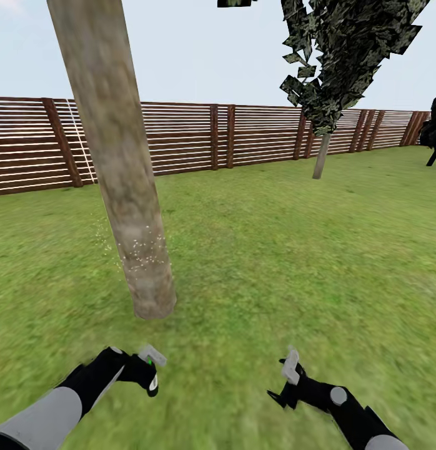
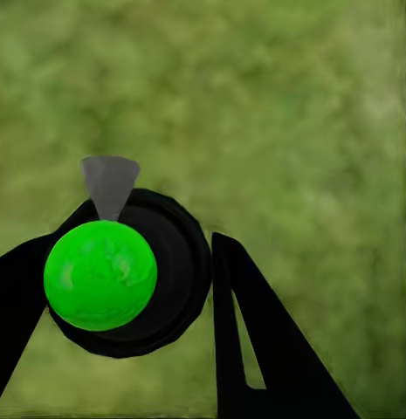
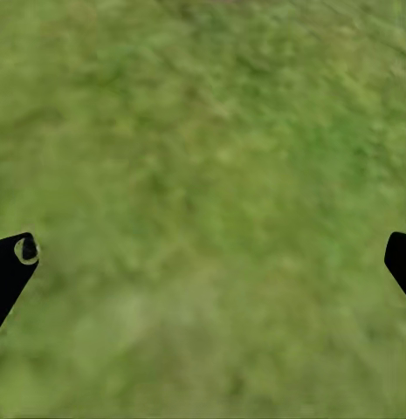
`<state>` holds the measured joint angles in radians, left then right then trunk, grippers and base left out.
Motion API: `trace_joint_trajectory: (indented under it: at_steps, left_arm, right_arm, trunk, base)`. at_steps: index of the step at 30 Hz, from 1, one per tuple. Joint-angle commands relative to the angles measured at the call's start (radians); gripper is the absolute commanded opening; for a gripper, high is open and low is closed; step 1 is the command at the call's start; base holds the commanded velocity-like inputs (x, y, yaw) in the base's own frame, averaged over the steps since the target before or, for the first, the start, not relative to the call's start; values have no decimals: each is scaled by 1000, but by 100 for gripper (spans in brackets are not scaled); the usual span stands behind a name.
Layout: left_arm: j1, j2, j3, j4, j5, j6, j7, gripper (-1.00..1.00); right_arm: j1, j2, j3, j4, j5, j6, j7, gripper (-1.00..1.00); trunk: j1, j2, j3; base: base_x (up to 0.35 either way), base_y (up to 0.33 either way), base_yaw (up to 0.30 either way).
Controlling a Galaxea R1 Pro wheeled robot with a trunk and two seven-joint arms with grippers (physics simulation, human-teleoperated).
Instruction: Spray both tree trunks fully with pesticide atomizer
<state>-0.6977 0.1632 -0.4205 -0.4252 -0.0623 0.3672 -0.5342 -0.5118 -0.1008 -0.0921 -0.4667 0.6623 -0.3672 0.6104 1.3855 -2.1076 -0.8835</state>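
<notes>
The pesticide atomizer [image 2: 124, 275] sits in the left hand [image 1: 143, 370], low over the lawn just in front of the near tree trunk [image 1: 121, 169]. In the head view most of the bottle is hidden by the black hand; a small green spot sticks out. In the left wrist view the bottle is seen end-on: a round dark body with a bright green disc on it and a grey wedge at its edge. The black fingers [image 2: 255, 340] close on it from both sides, so the left hand is grasping the atomizer.

The trunk is thick, pale grey-tan and blotchy, it leans a little, and its top is cut off by the picture edge. Small white specks lie on its lower part and beside it.

The right hand [image 1: 287, 375] hovers over the grass [image 3: 203, 175], released, with its fingertips [image 3: 15, 262] far apart.

Behind stands a red-brown slatted fence [image 1: 255, 134] and a dark-leaved tree [image 1: 343, 56].
</notes>
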Motion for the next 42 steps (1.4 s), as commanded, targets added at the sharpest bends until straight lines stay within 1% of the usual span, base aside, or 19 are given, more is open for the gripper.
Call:
trace_joint_trajectory:
  at_steps: [1,3,5,8,14,17,21,22,23,25,27,28,31,33,34,37,38,41,42]
  left_arm:
    - [1,-2,-28,-3,-6,-1,-6,-100]
    - [-10,-4,-15,-9,8,11,5,-100]
    - [-10,-3,-12,-9,17,22,6,-100]
    - [-3,-11,-27,-25,3,14,-6,-100]
    - [-5,-13,-60,-45,-26,-18,-39,-100]
    - [-6,-14,-63,-44,-42,-35,-56,-100]
    - [-6,-14,-64,-34,-66,-57,-78,-100]
    - [-6,-15,-63,-35,-286,-231,-340,-100]
    - [-6,-16,-63,-37,-314,-233,-347,-100]
    - [-6,-27,-63,-41,-366,-234,-386,-100]
    - [-7,-36,-63,-43,-390,-234,-421,-100]
    - [-7,-38,-63,-43,-395,-234,-428,-100]
    - [-8,-46,-63,-44,-399,-234,-436,-100]
    - [-9,-58,-63,-44,-400,-233,-436,-100]
    - [-9,-66,-63,-43,-408,-233,-437,-100]
    - [-8,-86,-62,-43,-458,-231,-437,-100]
    - [-6,-98,-62,-43,-473,-231,-437,-100]
    - [-1,-126,-63,-41,-497,-231,-436,-100]
    - [-1,-138,-63,-38,-514,-231,-434,-100]
  right_arm:
    - [-4,2,-7,-37,12,5,46,100]
    - [-15,14,-19,-41,1,5,33,100]
    - [-17,25,-19,-41,1,5,33,100]
    - [-19,42,-8,-37,6,4,36,100]
    - [-19,76,26,-36,8,5,60,100]
    - [-19,93,43,-40,8,4,77,100]
    - [-19,100,66,-41,8,4,99,100]
    - [-19,107,103,-42,8,4,225,100]
    - [-20,114,103,-42,9,4,241,100]
    - [-20,126,104,-60,9,4,272,100]
    - [-20,131,104,-76,10,4,291,100]
    - [-20,132,104,-79,9,4,296,-100]
    - [-20,134,104,-83,9,4,300,-100]
    - [-20,135,104,-84,8,4,301,-100]
    - [-20,137,104,-84,8,4,303,-100]
    - [-20,147,104,-86,9,4,331,-100]
    - [-20,149,104,-91,9,6,349,-100]
    - [-20,150,103,-109,8,8,374,-100]
    - [-20,150,103,-111,8,8,377,-100]
  trunk:
    - [0,0,-1]
    - [0,0,-1]
    - [0,0,-1]
    - [0,0,-1]
    - [0,0,-1]
    - [0,0,-1]
    - [0,0,-1]
    - [0,0,-1]
    - [0,0,-1]
    - [0,0,-1]
    - [0,0,-1]
    - [0,0,-1]
    - [0,0,-1]
    - [0,0,-1]
    - [0,0,-1]
    - [0,0,-1]
    - [0,0,-1]
    - [0,0,-1]
    - [0,0,-1]
  base:
    - [0,0,0]
    - [0,0,0]
    - [0,0,0]
    - [0,0,0]
    - [0,0,0]
    - [0,0,0]
    - [0,0,0]
    - [0,0,0]
    - [0,0,0]
    - [0,0,0]
    - [0,0,0]
    - [0,0,0]
    - [0,0,0]
    - [0,0,0]
    - [0,0,0]
    - [0,0,0]
    - [0,0,0]
    - [0,0,0]
    - [0,0,0]
